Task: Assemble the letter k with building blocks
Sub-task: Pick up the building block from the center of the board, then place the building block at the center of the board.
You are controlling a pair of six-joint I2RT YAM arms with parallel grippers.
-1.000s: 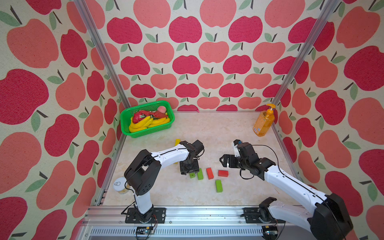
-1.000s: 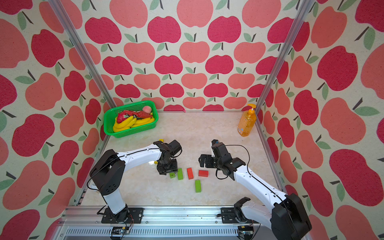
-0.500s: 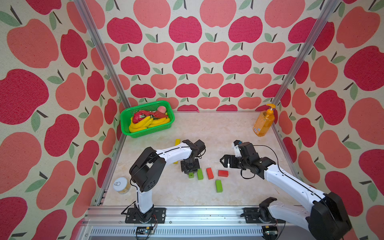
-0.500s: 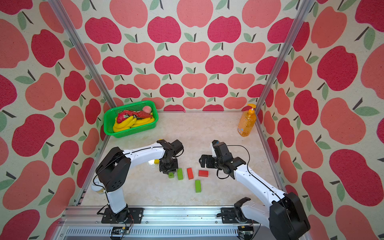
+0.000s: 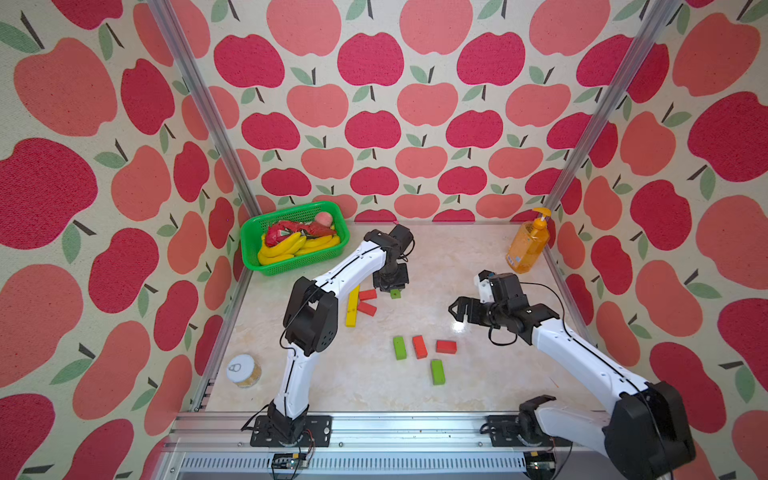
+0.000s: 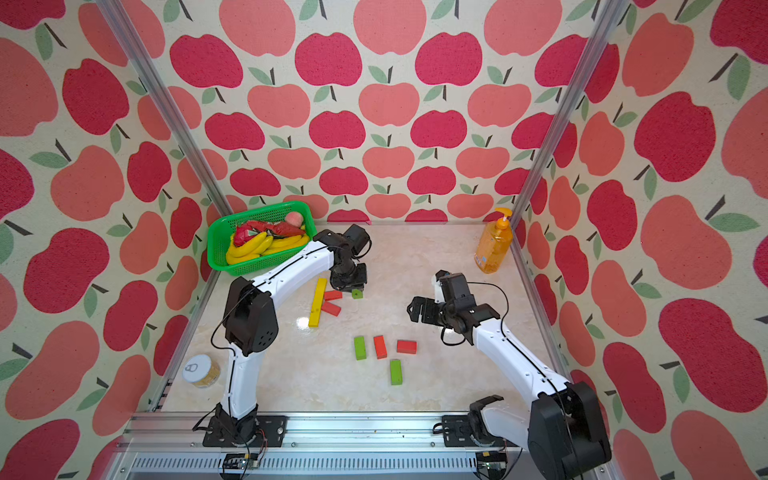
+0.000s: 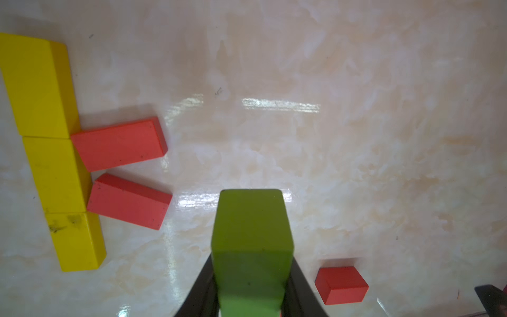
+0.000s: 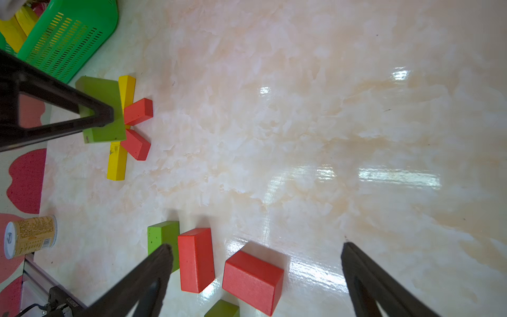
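Marble tabletop (image 5: 457, 257): left gripper (image 7: 252, 274) grips level green brick (image 7: 251, 233).

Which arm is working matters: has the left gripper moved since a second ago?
Yes: the left gripper, jaws shut on a small green block, has moved from the lying green brick toward the green plastic basket.

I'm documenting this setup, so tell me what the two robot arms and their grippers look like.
The left arm and right arm match: glossy white shells between chunky black joints, a thin black cable running along each, black base plates bolted to a silver rail. The left gripper and right gripper each end in slim, black, tapering fingers.
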